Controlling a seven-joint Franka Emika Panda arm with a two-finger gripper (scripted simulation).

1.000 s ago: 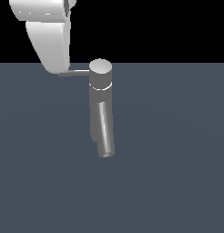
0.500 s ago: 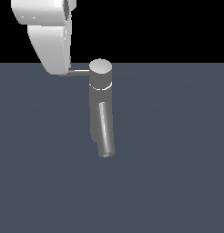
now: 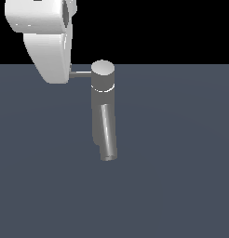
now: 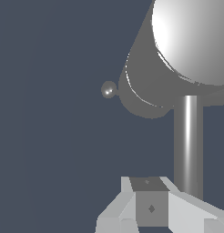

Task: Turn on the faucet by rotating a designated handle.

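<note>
1. On the exterior view's left I see my gripper (image 3: 55,76), a bulky white glossy shell hanging from above. Its lower end covers the outer end of the handle (image 3: 81,73). I cannot tell whether the jaws are open or closed: the exterior view hides the tips, and the wrist view shows two pale fingers below the rod, with a darker grey block between them.

2. The handle is a thin, straight, smooth grey rod. Its long axis runs level, from the faucet's cap out toward the exterior view's left and into my gripper. In the wrist view the handle (image 4: 188,141) passes just beside one finger; whether they touch I cannot say.

3. I judge the coming move depends on this: the rod lies sideways off the cap, so a push across its axis near the outer end should swing it round the faucet's upright body.

4. The faucet (image 3: 103,95) stands near the middle of the dark, flat, matte surface (image 3: 181,162): a grey metallic cylinder with a lighter flat round top, a thin pale ring below it, and a thick tubular spout (image 3: 108,135).
</note>
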